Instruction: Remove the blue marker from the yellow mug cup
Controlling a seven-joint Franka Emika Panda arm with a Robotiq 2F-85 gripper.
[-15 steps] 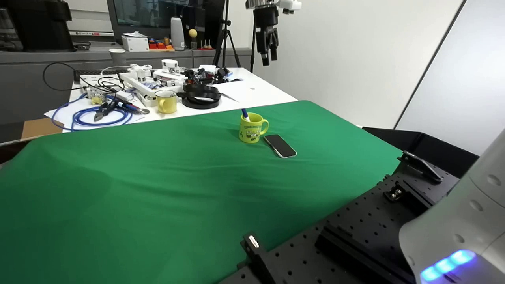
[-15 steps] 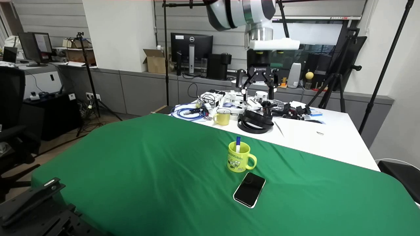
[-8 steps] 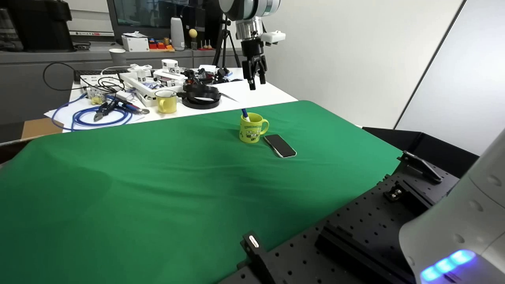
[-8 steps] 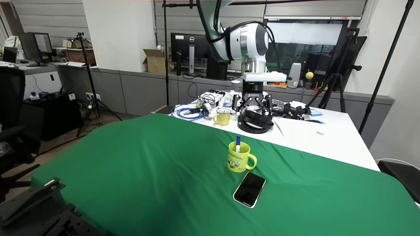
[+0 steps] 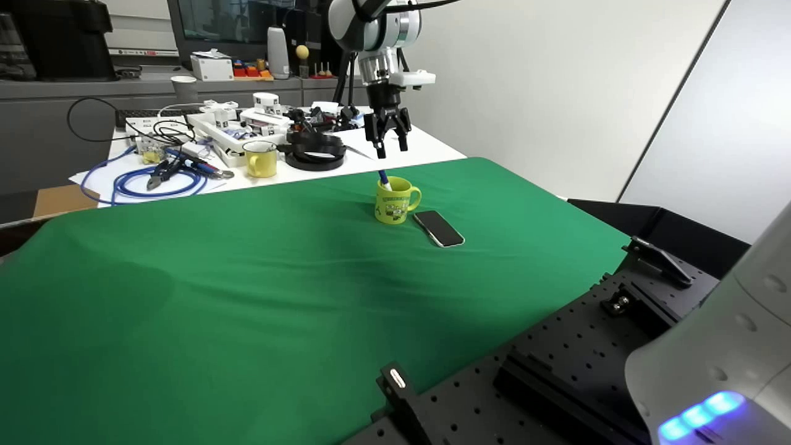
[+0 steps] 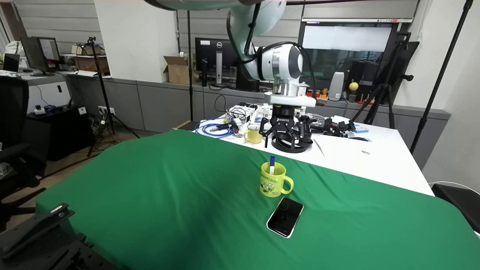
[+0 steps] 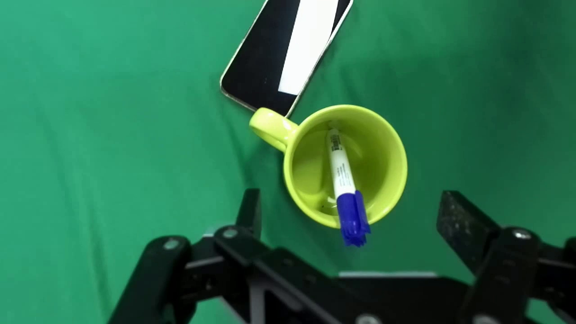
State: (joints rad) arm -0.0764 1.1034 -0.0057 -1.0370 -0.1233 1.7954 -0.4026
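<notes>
End effector (image 7: 353, 218) nearest in wrist view; fingers (image 7: 249, 213) spread well apart. Marker (image 7: 343, 175) below end effector, clear of both fingers; blue cap shows between them in same view. Marker tilted inside mug (image 7: 382, 180), cap end up, projecting over rim. Mug upright on green surface (image 7: 135, 112). Phone (image 7: 256, 63) flat on same surface just beside mug, handle side; contact cannot be told. Farther off, in both exterior views: second mug (image 5: 266, 164), pale yellow, on white surface (image 5: 426, 148).

Your robot's arm (image 6: 267, 64) is smooth, round and white, with a dark grey patch (image 6: 295, 60), a silver ring (image 6: 285, 89) and black cables (image 6: 252, 25). Your gripper (image 5: 392, 151) is black — with shiny round screws (image 7: 230, 233) — and your robot's fat, pale base (image 5: 723, 346) has three bright blue lights (image 5: 698, 416).
</notes>
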